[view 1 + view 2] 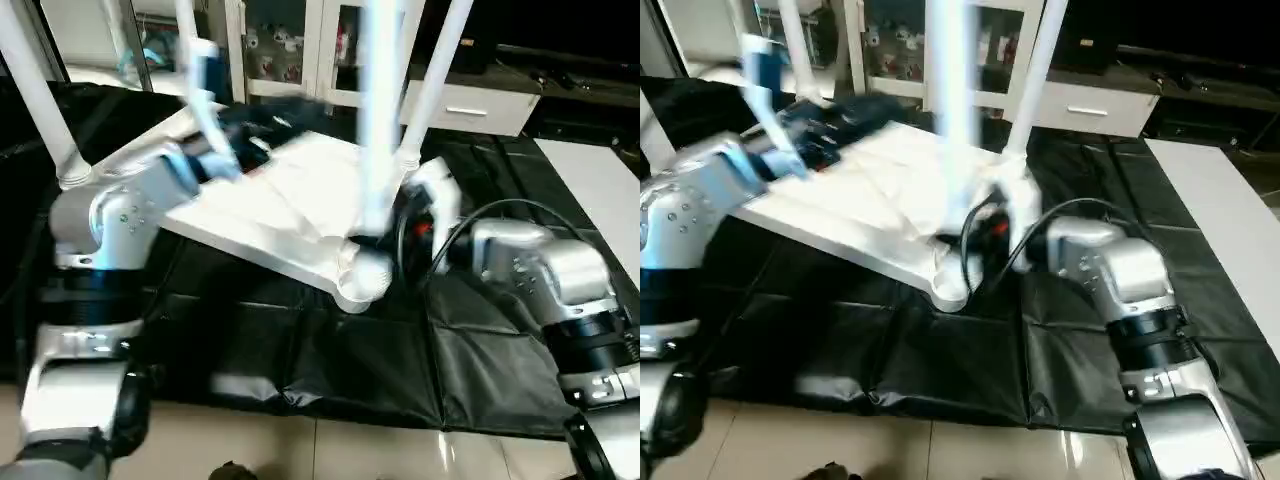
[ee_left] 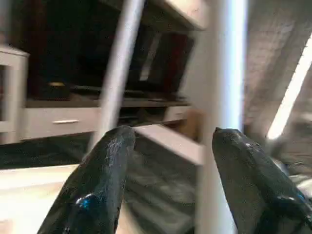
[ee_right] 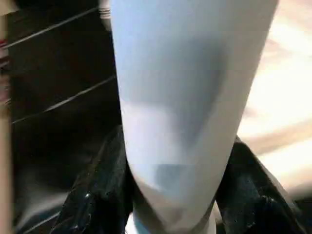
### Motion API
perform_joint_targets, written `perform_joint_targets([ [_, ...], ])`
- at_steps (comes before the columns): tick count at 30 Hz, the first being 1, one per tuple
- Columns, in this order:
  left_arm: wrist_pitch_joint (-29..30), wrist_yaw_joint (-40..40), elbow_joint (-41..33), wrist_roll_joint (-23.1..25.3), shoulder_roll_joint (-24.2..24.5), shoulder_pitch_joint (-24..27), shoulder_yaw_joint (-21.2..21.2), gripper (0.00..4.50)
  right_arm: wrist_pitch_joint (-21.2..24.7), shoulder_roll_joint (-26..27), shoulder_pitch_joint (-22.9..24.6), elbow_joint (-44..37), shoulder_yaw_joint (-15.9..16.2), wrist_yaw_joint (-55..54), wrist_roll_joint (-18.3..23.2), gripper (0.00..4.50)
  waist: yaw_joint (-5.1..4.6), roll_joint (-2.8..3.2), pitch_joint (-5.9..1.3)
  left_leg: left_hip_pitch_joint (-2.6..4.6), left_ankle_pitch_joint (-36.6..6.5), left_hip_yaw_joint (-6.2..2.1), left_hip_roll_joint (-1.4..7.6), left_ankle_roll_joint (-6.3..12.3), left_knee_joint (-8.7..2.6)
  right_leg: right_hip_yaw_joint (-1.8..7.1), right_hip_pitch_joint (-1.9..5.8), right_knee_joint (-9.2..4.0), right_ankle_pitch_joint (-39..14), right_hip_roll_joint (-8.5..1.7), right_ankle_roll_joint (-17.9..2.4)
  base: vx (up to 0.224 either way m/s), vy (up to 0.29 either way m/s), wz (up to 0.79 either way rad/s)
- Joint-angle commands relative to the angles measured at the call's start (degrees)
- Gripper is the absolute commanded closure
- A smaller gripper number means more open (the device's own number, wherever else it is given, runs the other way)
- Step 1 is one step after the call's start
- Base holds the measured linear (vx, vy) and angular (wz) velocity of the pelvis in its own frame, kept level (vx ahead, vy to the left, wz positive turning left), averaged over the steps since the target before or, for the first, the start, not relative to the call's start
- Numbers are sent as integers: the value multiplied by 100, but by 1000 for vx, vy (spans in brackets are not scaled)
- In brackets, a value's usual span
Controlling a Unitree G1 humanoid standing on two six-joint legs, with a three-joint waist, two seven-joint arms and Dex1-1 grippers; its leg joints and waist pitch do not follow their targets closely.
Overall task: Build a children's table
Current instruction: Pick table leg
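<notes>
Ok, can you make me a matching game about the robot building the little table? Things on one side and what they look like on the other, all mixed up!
Things:
1. table top
2. right gripper
3. left gripper
4. cloth under the table top

What fits:
A. closed around a white leg
B. black
C. white, upside down, legs pointing up
D. fingers apart

Right pairs: 1-C, 2-A, 3-D, 4-B

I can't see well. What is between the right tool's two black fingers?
A white table leg sits between the right tool's fingers, seen in the right wrist view.
</notes>
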Motion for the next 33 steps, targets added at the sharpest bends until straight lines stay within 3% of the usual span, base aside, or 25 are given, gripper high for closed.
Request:
perform_joint_targets([
  [1,-763,-708,126,1266,497,340,-1472,157,-298,-74,171,-50,-318,-366,-144,262,-7,80,-453,61,-795,-21,84,-242,-419,254,329,-385,-1146,-374,-725,0,0,0],
  [2,-763,-708,126,1266,497,340,-1472,157,-298,-74,171,-50,-318,-366,-144,262,-13,127,-453,85,-787,-17,97,-243,-421,261,303,-372,-1081,-379,-705,0,0,0],
  [3,-795,-835,170,1384,550,383,-1688,157,-308,-86,215,-108,-337,-378,-150,262,-13,127,-453,85,-787,-17,97,-243,-421,261,303,-372,-1081,-379,-705,0,0,0],
  [4,-951,-1091,291,1682,634,463,-2178,157,-269,-117,317,-275,-378,-372,-130,262,3,179,-467,97,-696,-7,86,-258,-410,264,297,-358,-792,-370,-844,0,0,0],
  [7,-1162,-1399,666,2057,563,480,-2734,157,-195,-158,458,-531,-436,-302,-58,262,5,164,-478,62,-689,-8,81,-278,-417,260,351,-315,-509,-375,-979,0,0,0],
  [8,-1418,-1473,949,2330,480,432,-2944,157,-157,-180,505,-633,-449,-254,-22,262,3,213,-483,62,-728,-14,81,-290,-411,261,353,-302,-462,-390,-1047,0,0,0],
  [10,-1812,-1413,1586,2765,290,258,-3199,157,-94,-237,583,-797,-454,-170,52,262,-5,153,-452,53,-930,-3,60,-220,-416,274,376,-395,-788,-393,-965,0,0,0],
  [11,-2043,-1366,1860,2948,230,179,-3278,157,-77,-251,606,-850,-447,-150,85,262,1,206,-456,54,-980,-17,68,-249,-414,274,382,-377,-885,-410,-957,0,0,0],
  [13,-2227,-1302,2215,3108,143,74,-3355,157,-67,-280,654,-927,-427,-121,117,262,-6,160,-442,49,-1069,-15,57,-225,-418,272,382,-436,-1197,-409,-878,0,0,0],
  [14,-2518,-1203,2607,3308,77,-50,-3474,157,-56,-283,703,-999,-420,-117,120,262,4,212,-442,62,-1111,-28,64,-235,-417,270,366,-442,-1334,-423,-856,0,0,0],
  [15,-2822,-968,3189,3563,-34,-250,-3631,157,-38,-276,771,-1089,-413,-115,105,262,-5,204,-442,58,-1120,-25,51,-207,-410,269,362,-469,-1385,-399,-797,0,0,0],
  [18,-2979,-699,3620,3803,-102,-421,-3780,157,-28,-264,808,-1128,-403,-113,84,262,10,198,-468,56,-1031,-39,72,-203,-403,268,374,-423,-1180,-417,-871,0,0,0],
  [19,-3086,-655,3801,3907,-137,-482,-3814,157,-8,-265,821,-1165,-396,-116,92,262,8,236,-466,50,-1009,-42,68,-192,-399,266,369,-420,-1131,-413,-926,0,0,0],
  [25,-3509,-703,4645,4215,-402,-726,-3839,157,76,-324,885,-1323,-386,-93,164,262,26,232,-480,54,-910,-33,75,-112,-386,270,381,-385,-652,-410,-1193,0,0,0],
  [26,-3573,-742,4759,4250,-434,-757,-3855,157,83,-324,893,-1339,-390,-92,159,262,34,269,-479,62,-934,-37,72,-114,-384,270,377,-388,-661,-414,-1207,0,0,0],
  [30,-3688,-978,5114,4231,-601,-868,-3785,191,102,-343,927,-1391,-406,-83,153,262,44,233,-461,68,-1109,-35,74,-132,-397,271,392,-416,-930,-438,-1225,0,0,0],
  [31,-3701,-1056,5143,4247,-607,-878,-3796,191,104,-345,931,-1396,-406,-82,153,262,43,260,-455,80,-1165,-33,71,-134,-397,272,383,-442,-1059,-436,-1192,0,0,0],
  [33,-3739,-1248,5163,4290,-595,-881,-3846,217,101,-351,942,-1406,-400,-78,147,262,40,254,-446,83,-1208,-41,72,-142,-410,269,390,-448,-1178,-438,-1164,0,0,0],
])
